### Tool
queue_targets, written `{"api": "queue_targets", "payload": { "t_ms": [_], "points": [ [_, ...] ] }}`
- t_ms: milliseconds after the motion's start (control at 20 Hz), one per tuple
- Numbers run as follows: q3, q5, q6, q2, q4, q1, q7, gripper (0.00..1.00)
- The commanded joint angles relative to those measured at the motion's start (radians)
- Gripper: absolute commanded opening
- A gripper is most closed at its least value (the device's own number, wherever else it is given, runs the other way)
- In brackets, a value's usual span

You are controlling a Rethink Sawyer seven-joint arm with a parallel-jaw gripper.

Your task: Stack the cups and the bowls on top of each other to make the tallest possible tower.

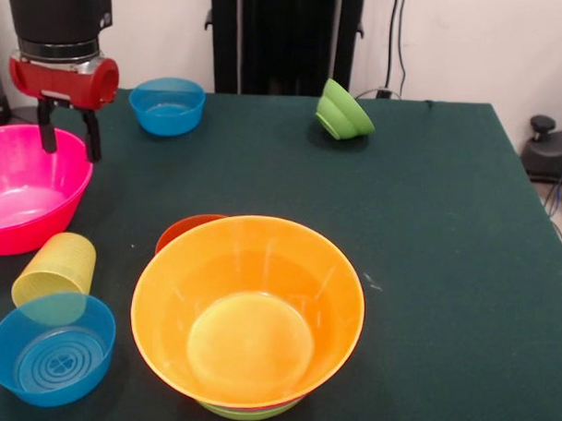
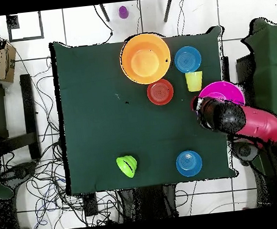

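The tower stands at the near middle: a big orange bowl (image 1: 248, 311) (image 2: 145, 58) on top, with a lime-green bowl (image 1: 251, 413) showing under it. A red-orange bowl (image 1: 190, 228) (image 2: 161, 92) sits just behind it. The yellow cup (image 1: 55, 269) (image 2: 194, 81) seems to lie on its side, between a small blue bowl (image 1: 50, 350) (image 2: 187, 59) and a big pink bowl (image 1: 28, 192) (image 2: 221, 91). My gripper (image 1: 71, 153) is open and empty over the pink bowl's far rim. A second blue bowl (image 1: 167, 105) (image 2: 189, 163) and a tipped lime-green bowl (image 1: 344, 109) (image 2: 127, 166) sit at the far side.
The black pedestal (image 1: 287, 40) stands behind the table's far edge. In the overhead view the arm (image 2: 240, 121) covers the gripper and part of the pink bowl. A small purple object (image 2: 123, 11) lies on the floor off the table. Cables run around the table.
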Motion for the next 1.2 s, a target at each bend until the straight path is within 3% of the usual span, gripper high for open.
{"api": "queue_targets", "payload": {
  "t_ms": [50, 1200],
  "points": [
    [-0.004, -0.095, -0.057, 0.041, -0.009, 0.079, 0.010, 1.00],
    [0.030, -0.057, -0.017, 0.036, -0.007, 0.064, -0.007, 1.00]
  ]
}}
